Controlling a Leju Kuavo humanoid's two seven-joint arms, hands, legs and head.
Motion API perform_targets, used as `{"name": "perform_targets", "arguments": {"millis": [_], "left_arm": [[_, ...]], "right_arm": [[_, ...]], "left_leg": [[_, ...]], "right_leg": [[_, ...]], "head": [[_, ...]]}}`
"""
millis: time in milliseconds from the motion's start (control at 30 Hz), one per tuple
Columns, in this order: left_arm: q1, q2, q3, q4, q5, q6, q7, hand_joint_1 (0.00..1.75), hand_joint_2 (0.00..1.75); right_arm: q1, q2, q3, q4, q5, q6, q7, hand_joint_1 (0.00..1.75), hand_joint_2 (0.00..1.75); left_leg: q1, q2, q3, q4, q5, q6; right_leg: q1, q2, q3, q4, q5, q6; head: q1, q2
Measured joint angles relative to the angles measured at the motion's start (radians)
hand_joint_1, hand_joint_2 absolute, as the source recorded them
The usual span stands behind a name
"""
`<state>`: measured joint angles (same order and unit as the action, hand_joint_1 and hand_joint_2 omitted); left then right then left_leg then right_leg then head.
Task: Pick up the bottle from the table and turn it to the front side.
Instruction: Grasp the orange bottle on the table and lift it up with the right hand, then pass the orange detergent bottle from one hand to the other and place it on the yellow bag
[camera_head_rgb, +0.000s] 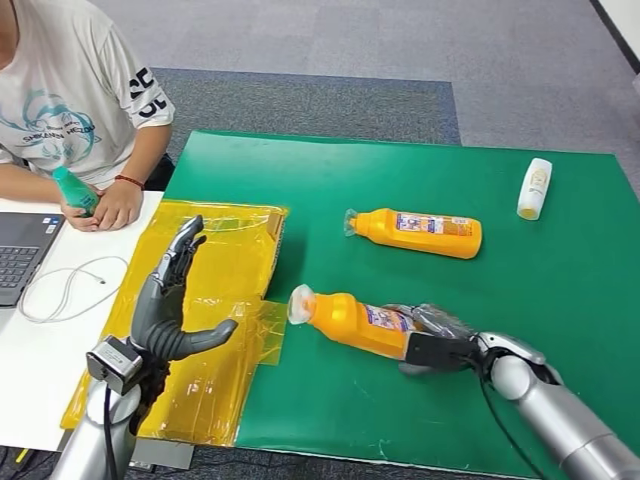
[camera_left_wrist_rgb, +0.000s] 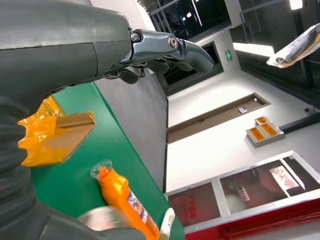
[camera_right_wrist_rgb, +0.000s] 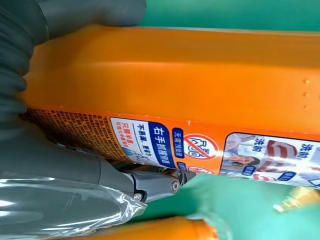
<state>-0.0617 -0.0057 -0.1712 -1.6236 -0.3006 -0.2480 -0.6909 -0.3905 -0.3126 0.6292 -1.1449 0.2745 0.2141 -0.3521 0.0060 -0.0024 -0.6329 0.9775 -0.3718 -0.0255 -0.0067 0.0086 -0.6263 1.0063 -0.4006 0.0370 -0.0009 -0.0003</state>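
An orange bottle (camera_head_rgb: 355, 322) with a clear-wrapped cap is held just above the green table mat (camera_head_rgb: 453, 400), cap pointing left. My right hand (camera_head_rgb: 434, 338) grips its base end; up close the label and orange body (camera_right_wrist_rgb: 181, 90) lie against the fingers (camera_right_wrist_rgb: 151, 182). A second orange bottle (camera_head_rgb: 416, 232) lies farther back on the mat, and the left wrist view shows an orange bottle (camera_left_wrist_rgb: 126, 200) too. My left hand (camera_head_rgb: 170, 295) hovers open above the yellow plastic sheet (camera_head_rgb: 226, 270), its fingers (camera_left_wrist_rgb: 170, 47) spread and holding nothing.
A small white bottle (camera_head_rgb: 534, 188) lies at the mat's far right. A person (camera_head_rgb: 68, 100) sits at the far left, holding a teal bottle (camera_head_rgb: 74, 190) beside a laptop (camera_head_rgb: 23, 250) and a white cable (camera_head_rgb: 68, 290) on the white table.
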Motion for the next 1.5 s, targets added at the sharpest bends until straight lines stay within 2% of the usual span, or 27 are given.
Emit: {"name": "perform_targets", "arguments": {"millis": [133,267,400,533,800,967,1067,1233,1500], "left_arm": [[0.008,0.0,0.0,0.0,0.003,0.0,0.003,0.0,1.75],[0.012,0.0,-0.003,0.0,0.003,0.0,0.008,0.0,1.75],[0.012,-0.001,-0.007,0.001,0.003,-0.003,0.02,0.0,1.75],[0.012,-0.006,-0.008,0.012,0.006,-0.004,0.027,0.0,1.75],[-0.014,-0.015,-0.006,0.097,0.066,-0.059,0.037,0.0,1.75],[-0.063,-0.013,-0.006,0.197,0.172,-0.201,0.009,0.0,1.75],[-0.105,-0.001,-0.011,0.261,0.229,-0.323,-0.002,0.0,1.75],[-0.171,0.04,-0.05,0.329,0.269,-0.457,-0.005,0.0,1.75],[-0.26,0.153,-0.165,0.375,0.283,-0.531,-0.007,0.0,1.75]], "right_arm": [[0.101,0.069,-0.14,-0.042,-0.119,0.061,-0.036,1.75,1.75],[0.159,0.128,-0.236,-0.075,-0.208,0.13,-0.059,1.75,1.75],[0.199,0.19,-0.3,-0.111,-0.259,0.164,-0.062,1.75,1.75],[0.226,0.247,-0.32,-0.149,-0.277,0.173,-0.062,1.75,1.75],[0.245,0.32,-0.305,-0.233,-0.24,0.172,-0.059,1.75,1.75],[0.238,0.335,-0.25,-0.263,-0.168,0.129,-0.06,1.75,1.75],[0.222,0.338,-0.212,-0.268,-0.135,0.1,-0.061,1.75,1.75],[0.187,0.338,-0.158,-0.267,-0.117,0.077,-0.063,1.75,1.75],[0.133,0.339,-0.102,-0.245,-0.118,0.049,-0.075,1.75,1.75]], "left_leg": [[0.0,0.0,-0.001,0.0,0.0,0.0],[0.0,0.0,-0.001,0.0,0.0,0.0],[0.0,0.0,-0.001,0.0,0.0,0.0],[0.0,0.0,-0.001,0.0,0.0,0.0],[0.0,0.0,-0.001,0.0,0.0,0.0],[0.0,0.0,-0.001,0.0,0.0,0.0],[0.0,0.0,-0.001,0.0,0.0,0.0],[0.0,0.0,-0.001,0.0,0.001,-0.001],[0.0,0.0,-0.001,0.0,0.001,-0.001]], "right_leg": [[0.0,0.0,-0.001,0.0,-0.001,-0.001],[0.0,0.0,-0.001,0.0,-0.001,-0.001],[0.0,0.0,-0.001,0.0,-0.001,-0.001],[0.0,0.0,-0.001,0.0,-0.001,-0.001],[0.0,0.0,-0.001,0.0,-0.001,-0.002],[0.0,0.0,-0.001,0.0,-0.001,-0.001],[0.0,0.0,-0.001,0.0,-0.001,-0.001],[0.0,0.0,-0.001,0.0,0.0,-0.002],[0.001,0.0,-0.001,0.001,-0.001,-0.002]], "head": [[0.0,0.0],[0.0,0.0],[0.0,0.0],[0.0,0.0],[0.0,0.0],[0.0,0.0],[0.0,0.0],[0.0,0.0],[0.0,0.0]]}}
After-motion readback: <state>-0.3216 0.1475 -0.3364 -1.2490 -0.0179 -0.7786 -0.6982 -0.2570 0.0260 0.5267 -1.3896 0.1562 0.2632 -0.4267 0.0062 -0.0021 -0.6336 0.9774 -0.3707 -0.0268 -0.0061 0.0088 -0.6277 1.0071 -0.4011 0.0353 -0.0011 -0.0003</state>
